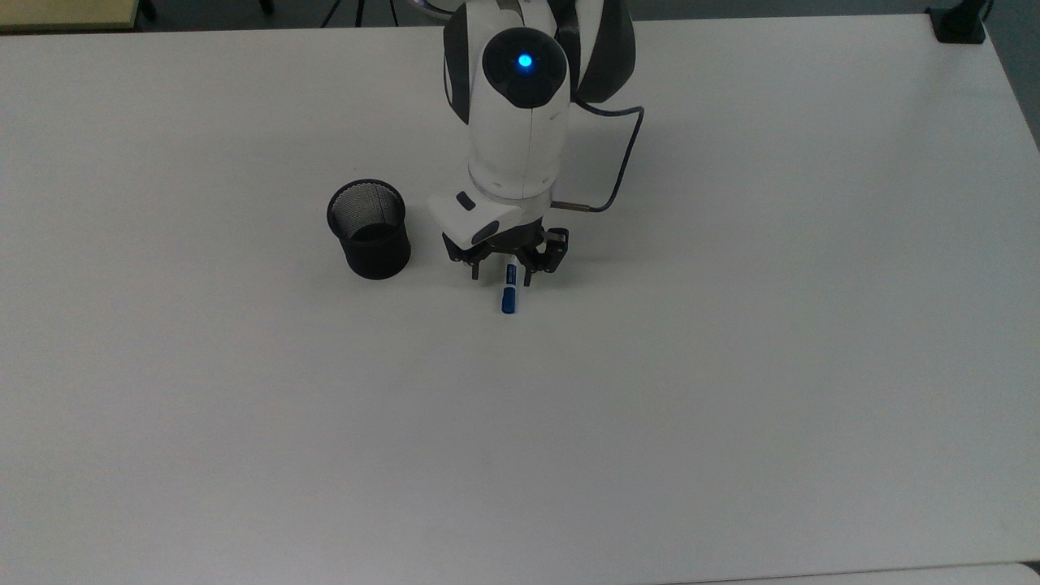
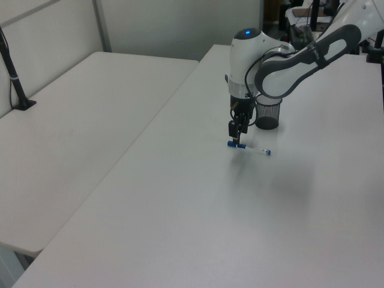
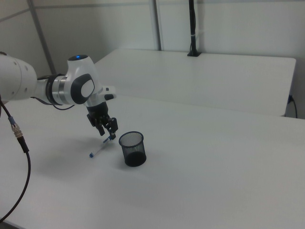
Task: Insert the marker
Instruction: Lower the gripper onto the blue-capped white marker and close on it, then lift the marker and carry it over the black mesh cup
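Observation:
The marker (image 1: 509, 299) lies flat on the white table (image 1: 731, 366), its blue cap end pointing to the top view's bottom. My gripper (image 1: 502, 275) is low over the marker's capped half, open, with one finger on each side of the barrel. The arm hides the marker's far end in the top view. In the left view the gripper (image 2: 236, 141) hangs over the blue end of the marker (image 2: 252, 148). The black mesh cup (image 1: 370, 229) stands upright to the top view's left of the gripper. In the right view the gripper (image 3: 108, 133) is above the marker (image 3: 97, 150), left of the cup (image 3: 132, 148).
A grey cable (image 1: 621, 162) loops from the wrist to the top view's right. A black clamp (image 1: 959, 24) sits at the table's far right corner. A second white table (image 2: 72, 138) with a black pole (image 2: 15, 78) adjoins in the left view.

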Robot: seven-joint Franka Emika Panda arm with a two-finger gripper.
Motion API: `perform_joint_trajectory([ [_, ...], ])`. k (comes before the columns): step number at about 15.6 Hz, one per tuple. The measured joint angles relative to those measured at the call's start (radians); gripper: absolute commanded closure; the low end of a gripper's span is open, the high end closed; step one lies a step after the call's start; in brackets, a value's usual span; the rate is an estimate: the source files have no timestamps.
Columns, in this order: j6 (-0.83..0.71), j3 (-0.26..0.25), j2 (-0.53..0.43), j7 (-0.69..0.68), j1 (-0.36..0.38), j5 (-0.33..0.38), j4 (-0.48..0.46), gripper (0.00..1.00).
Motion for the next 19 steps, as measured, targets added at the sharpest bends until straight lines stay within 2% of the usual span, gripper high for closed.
perform_joint_trajectory([
  [3, 0.010, 0.003, 0.019, 0.004, 0.001, -0.002, 0.000, 0.55],
  [7, 0.034, 0.009, 0.037, 0.005, 0.001, -0.007, 0.001, 0.93],
  [8, 0.038, 0.012, 0.040, 0.006, 0.001, -0.007, 0.001, 0.99],
  [13, 0.040, 0.014, 0.009, 0.020, -0.012, -0.008, 0.034, 1.00],
  [16, 0.031, 0.014, -0.078, 0.020, -0.049, -0.008, 0.040, 1.00],
  [19, 0.016, 0.013, -0.208, -0.021, -0.110, -0.008, 0.027, 0.99],
])
